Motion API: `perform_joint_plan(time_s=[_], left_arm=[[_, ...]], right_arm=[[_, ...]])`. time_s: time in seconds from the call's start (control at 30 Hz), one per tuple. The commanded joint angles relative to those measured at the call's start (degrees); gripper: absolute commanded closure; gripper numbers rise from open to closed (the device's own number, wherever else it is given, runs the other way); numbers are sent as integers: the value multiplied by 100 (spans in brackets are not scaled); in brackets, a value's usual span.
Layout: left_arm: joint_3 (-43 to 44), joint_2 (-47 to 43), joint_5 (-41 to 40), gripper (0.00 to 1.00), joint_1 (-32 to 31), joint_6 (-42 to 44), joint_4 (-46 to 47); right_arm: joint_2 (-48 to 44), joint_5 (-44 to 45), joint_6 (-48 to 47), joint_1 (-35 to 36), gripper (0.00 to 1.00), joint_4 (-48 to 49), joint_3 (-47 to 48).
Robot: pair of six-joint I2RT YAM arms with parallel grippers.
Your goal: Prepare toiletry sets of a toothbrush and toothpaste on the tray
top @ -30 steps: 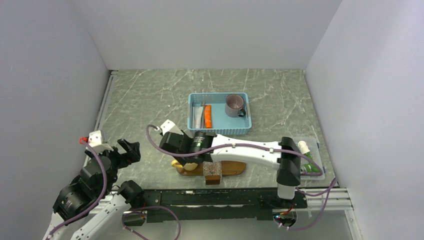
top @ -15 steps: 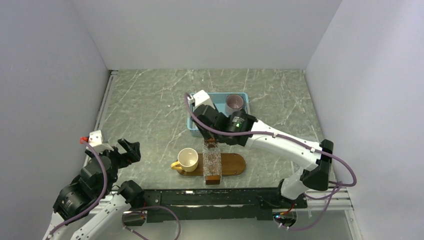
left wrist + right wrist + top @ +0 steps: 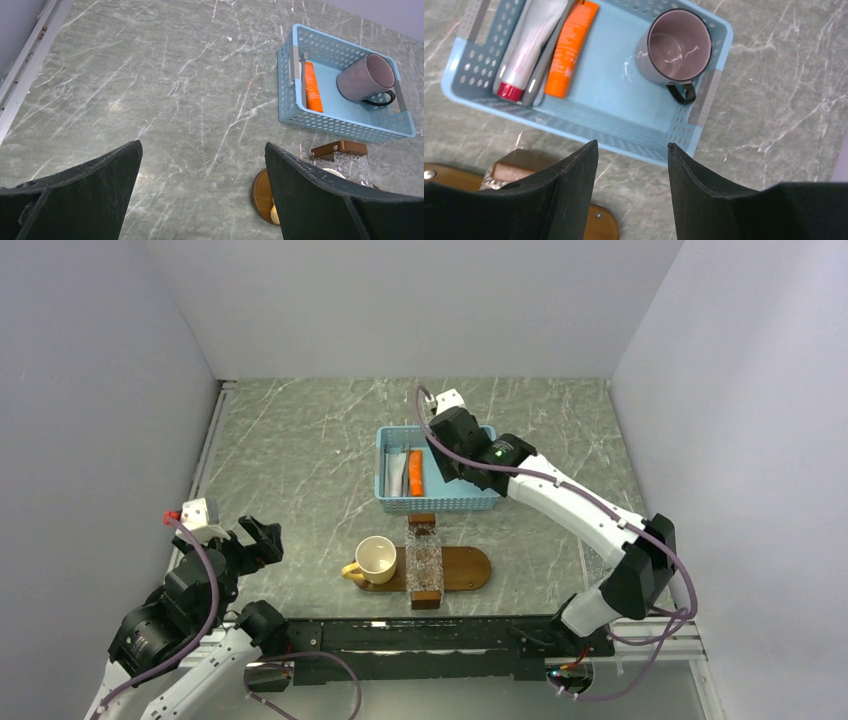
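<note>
Blue basket [image 3: 437, 506] now lies beneath the right gripper [image 3: 631, 146], which has come over from the tray [image 3: 468, 568] with its jaws parted and empty, likely to fetch the grey mug. The left gripper [image 3: 202, 146] waits at the near-left corner, wide open and empty.

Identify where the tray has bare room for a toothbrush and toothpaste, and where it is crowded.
On the tray, the right end beyond the clear box is bare wood. Its left end holds the cream cup, and the box straddles the middle. Open table lies left of the basket.

Bright, even light; faint, soft shadows.
</note>
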Motion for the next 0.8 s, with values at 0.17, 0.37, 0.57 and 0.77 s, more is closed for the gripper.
perform_joint_plan(time_s=[0.17, 0.37, 0.57, 0.77], left_arm=[[101, 200, 52, 1, 18, 112, 181], [91, 179, 63, 1, 25, 125, 201], [83, 185, 86, 1, 39, 163, 234], [75, 205, 104, 1, 52, 199, 248]], right_arm=[[1181, -432, -726, -753, 42, 664, 533], [1498, -485, -1246, -1013, 43, 1404, 397], [1962, -874, -1315, -1338, 45, 1322, 818], [2519, -1309, -764, -1551, 52, 966, 1492]])
